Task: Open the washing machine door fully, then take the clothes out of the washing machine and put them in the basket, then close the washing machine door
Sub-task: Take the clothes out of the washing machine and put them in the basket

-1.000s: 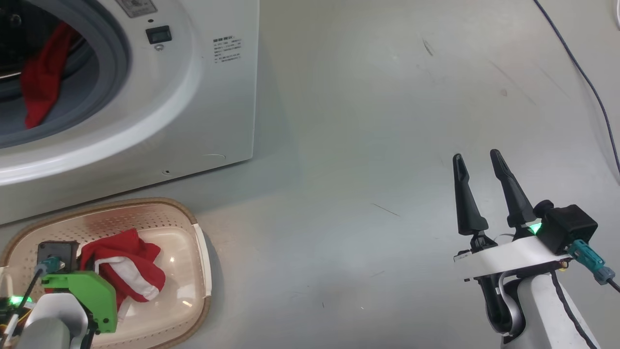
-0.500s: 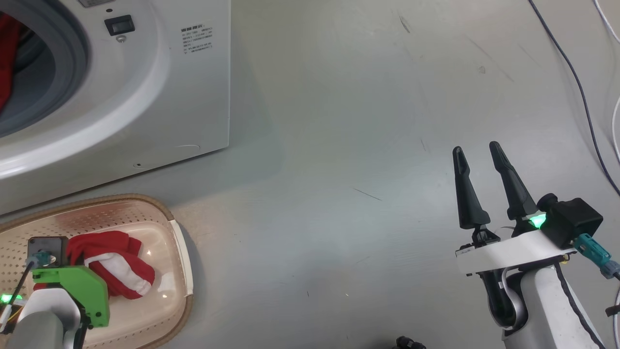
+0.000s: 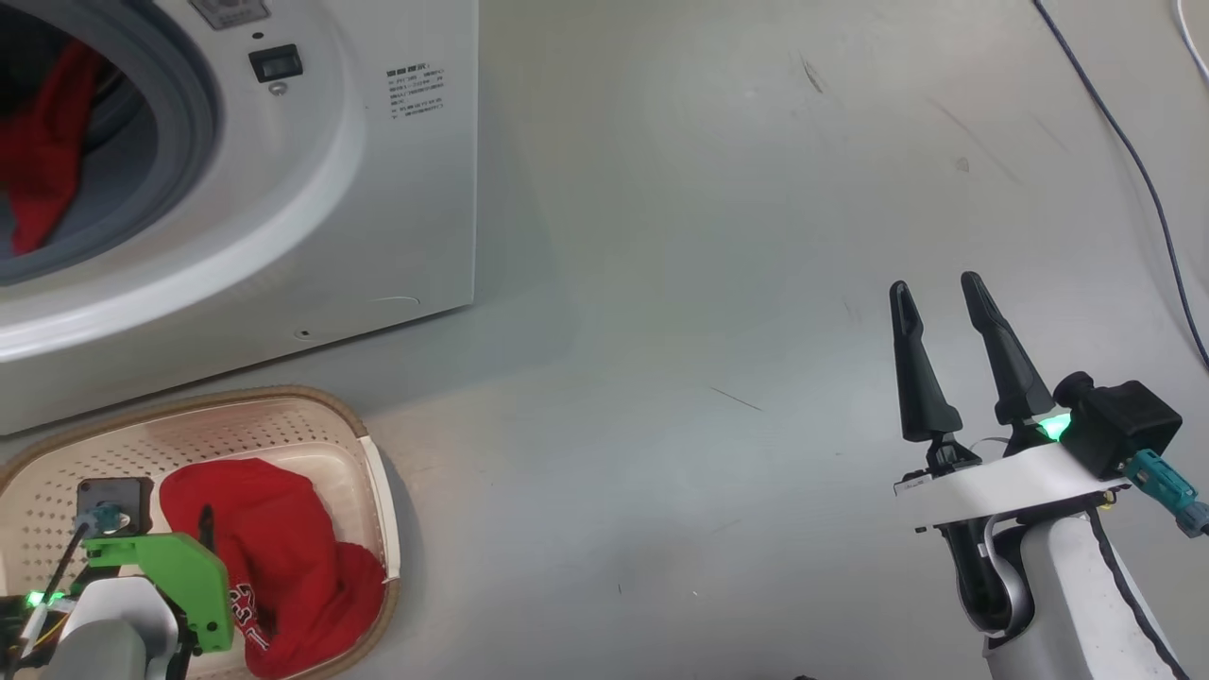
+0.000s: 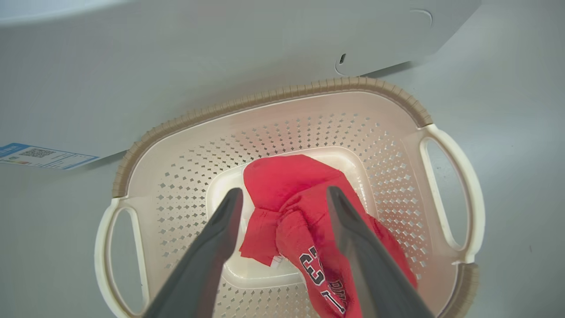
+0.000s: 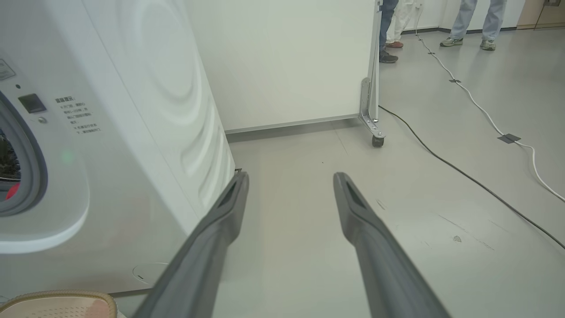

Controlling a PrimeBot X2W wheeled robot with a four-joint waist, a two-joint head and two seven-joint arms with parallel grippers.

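Clothes of soft bright red fabric [image 4: 304, 207] are what I am moving, and one crumpled piece, printed with dark, white-edged numerals, lies in the bottom of the small cream perforated plastic basket [image 4: 273, 95] with the brown woven-look rim. It sags toward one handle and is fully inside the walls. My left hand [image 4: 284, 193] hangs right over it with the fingers spread wide and nothing between them; whether a finger brushes the cloth I cannot tell.

The basket sits on the grey floor [image 3: 708, 236], just in front of the big white front-loading washing machine [image 3: 397, 189]. A second red garment [image 3: 38, 179] drapes over the grey rubber gasket [image 3: 189, 123] at the mouth of the drum, so I judge the unloading step only part done.

Next I should lift the left hand straight up so no fabric trails out, then reach into the opening and pinch that hanging piece low on its fold. Shutting the washing machine door comes after that.

My right hand [image 3: 935, 283] idles well off to the side above bare floor, fingers apart and empty.
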